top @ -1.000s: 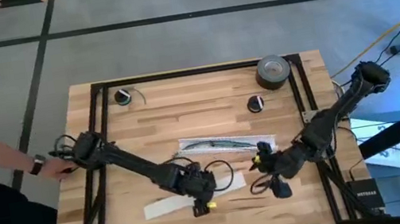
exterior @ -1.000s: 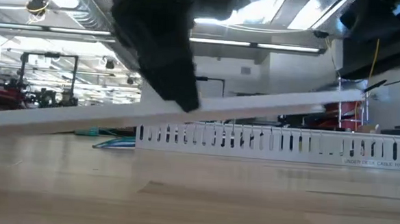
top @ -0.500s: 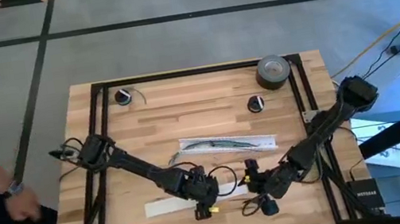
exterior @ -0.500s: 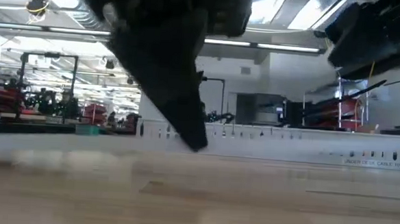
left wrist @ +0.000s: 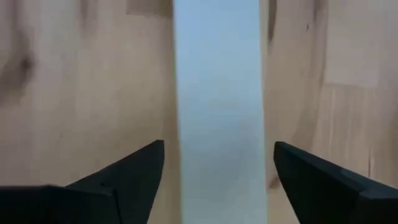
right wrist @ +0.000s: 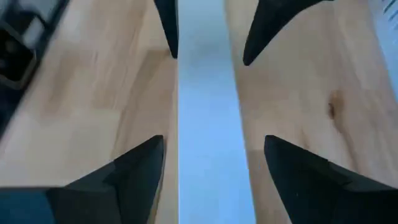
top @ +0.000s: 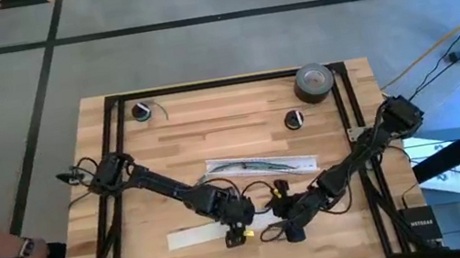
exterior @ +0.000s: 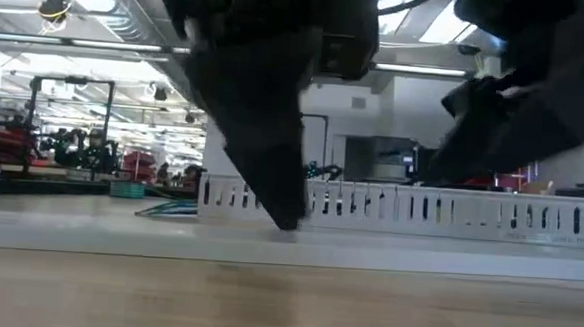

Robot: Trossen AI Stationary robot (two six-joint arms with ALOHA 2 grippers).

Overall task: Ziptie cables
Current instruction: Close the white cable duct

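Both sets of fingers spread open and empty astride the flat white strip [top: 219, 232] low in the frame, left gripper [top: 239, 232] and right gripper [top: 290, 228] facing along it; cables [top: 245, 167] just above, lying crosswise at centre; ziptie unseen.

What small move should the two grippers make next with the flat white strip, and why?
Probably close both grippers on the flat white strip. It lies flat on the table, and each wrist view shows it running between open fingers: the left gripper and the right gripper both straddle it without squeezing. The cables rest untouched in the slotted strip behind.
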